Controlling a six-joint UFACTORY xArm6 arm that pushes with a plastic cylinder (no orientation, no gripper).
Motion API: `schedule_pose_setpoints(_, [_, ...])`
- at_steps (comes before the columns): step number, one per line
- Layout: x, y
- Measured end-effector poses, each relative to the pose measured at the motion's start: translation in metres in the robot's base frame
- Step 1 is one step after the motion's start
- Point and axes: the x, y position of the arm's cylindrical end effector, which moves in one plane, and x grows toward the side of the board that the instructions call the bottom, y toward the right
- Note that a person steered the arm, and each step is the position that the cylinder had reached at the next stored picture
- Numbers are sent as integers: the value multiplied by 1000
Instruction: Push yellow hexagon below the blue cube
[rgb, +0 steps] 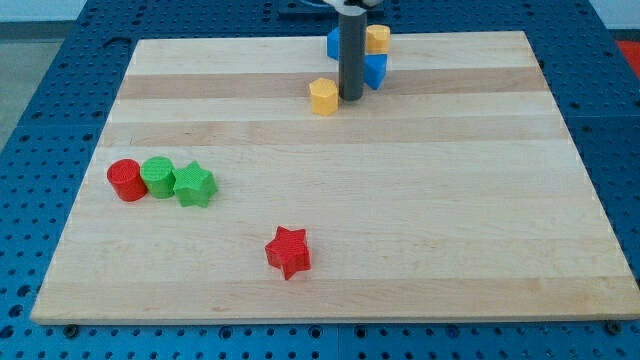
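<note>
Pale wood makes up the board (400, 250), which lies on a blue pegged table (40, 60). You have no jaws to open or close here: the tool is a plain dark rod, holding nothing. My tip (351, 97) sits on the board at the far middle, just right of the yellow hexagon (323, 96); whether the two touch you cannot tell from this view.

The blue triangle (375, 70) stands just right of the rod and slightly farther back. The hexagon lies slightly left of a second blue block and well nearer to you, roughly below it.

Behind the rod that second blue block (333, 42) peeks out at the far edge, its shape unclear, and a second yellow block (377, 38) sits just behind the triangle.

At the left, well apart from all that, you see a row of three touching blocks: a red cylinder (126, 180), a green cylinder (157, 177) and a green star (194, 185). A red star (288, 251) lies alone nearer to you, around the middle.
</note>
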Motion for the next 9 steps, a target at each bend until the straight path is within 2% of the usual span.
schedule_pose_setpoints(2, [-38,45])
schedule_pose_setpoints(3, [-23,47])
schedule_pose_setpoints(4, [31,34])
schedule_pose_setpoints(5, [68,-14])
schedule_pose_setpoints(6, [79,-76])
schedule_pose_setpoints(8, [38,-94])
schedule_pose_setpoints(9, [36,-95])
